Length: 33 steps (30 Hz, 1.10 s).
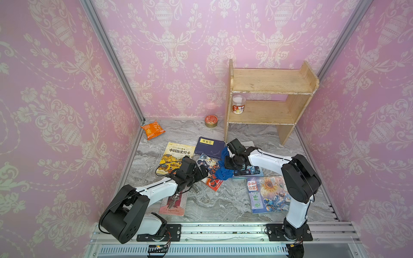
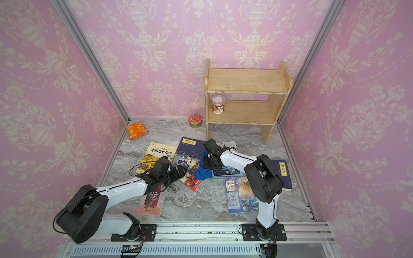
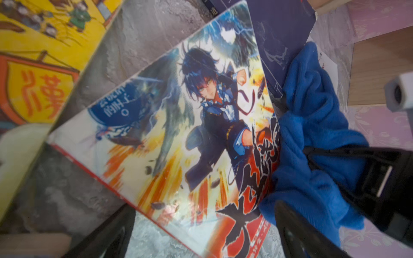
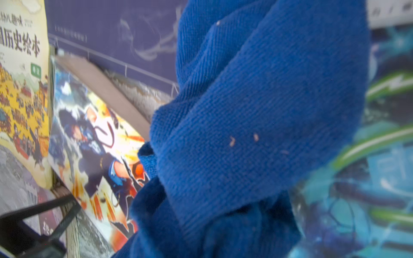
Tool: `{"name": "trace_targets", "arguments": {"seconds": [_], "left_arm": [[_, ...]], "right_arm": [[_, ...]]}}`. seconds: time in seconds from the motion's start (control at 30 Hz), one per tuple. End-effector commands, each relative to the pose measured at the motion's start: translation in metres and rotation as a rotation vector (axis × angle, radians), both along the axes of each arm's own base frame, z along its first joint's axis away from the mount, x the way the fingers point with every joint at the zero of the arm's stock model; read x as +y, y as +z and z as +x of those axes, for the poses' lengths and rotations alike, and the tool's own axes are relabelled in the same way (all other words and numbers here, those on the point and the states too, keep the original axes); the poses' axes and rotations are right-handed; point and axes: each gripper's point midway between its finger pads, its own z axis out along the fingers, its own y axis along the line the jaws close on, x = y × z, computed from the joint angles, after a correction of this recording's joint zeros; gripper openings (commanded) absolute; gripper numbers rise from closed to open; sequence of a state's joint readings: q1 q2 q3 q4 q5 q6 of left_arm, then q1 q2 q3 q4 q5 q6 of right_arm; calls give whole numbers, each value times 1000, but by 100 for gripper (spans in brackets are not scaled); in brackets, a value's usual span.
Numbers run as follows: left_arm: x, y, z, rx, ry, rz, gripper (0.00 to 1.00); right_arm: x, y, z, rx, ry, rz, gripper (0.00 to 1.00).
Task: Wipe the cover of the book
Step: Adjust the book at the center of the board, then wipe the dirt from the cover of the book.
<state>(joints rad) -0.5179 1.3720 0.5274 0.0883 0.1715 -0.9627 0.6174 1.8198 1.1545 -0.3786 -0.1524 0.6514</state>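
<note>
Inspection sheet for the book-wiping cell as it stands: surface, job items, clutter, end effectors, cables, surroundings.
Surface: grey marbled tabletop, several books lying flat on it.
Job's things: bunched blue cloth overlaps the anime-cover paperback and a blue-green-cover book.
Clutter: yellow picture book, navy book, sunflower-cover magazine, orange snack bag, round red tin, white-lidded jar on the lower board of the wooden shelf.
End effectors: left end effector open, at the paperback; right end effector shut on the cloth.
Cables: black cable loop from the left wrist, over the yellow book.
Surroundings: pink patterned walls, aluminium base rail.
</note>
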Motion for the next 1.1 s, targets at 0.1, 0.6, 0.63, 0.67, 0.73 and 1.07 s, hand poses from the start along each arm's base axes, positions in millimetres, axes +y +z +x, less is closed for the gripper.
{"name": "trace_targets", "arguments": {"seconds": [0.1,0.6,0.63,0.67,0.73,1.07], "left_arm": [[-13,12,-9,22,-55,-79,99],[-27,25,-44,64,-188,-122,99],[-26,28,-46,64,-191,-125,99],[-25,32,-48,61,-195,-125,99],[-23,41,-52,50,-208,-116,99],[14,100,-25,-66,-199,19,99]], "right_arm": [[2,-13,-84,154,98,-13,0],[7,87,-103,-44,155,-5,0],[8,94,-97,-67,145,1,0],[11,101,-89,-91,135,12,0],[22,110,-77,-133,116,49,0],[74,50,-41,-153,124,-84,0]]}}
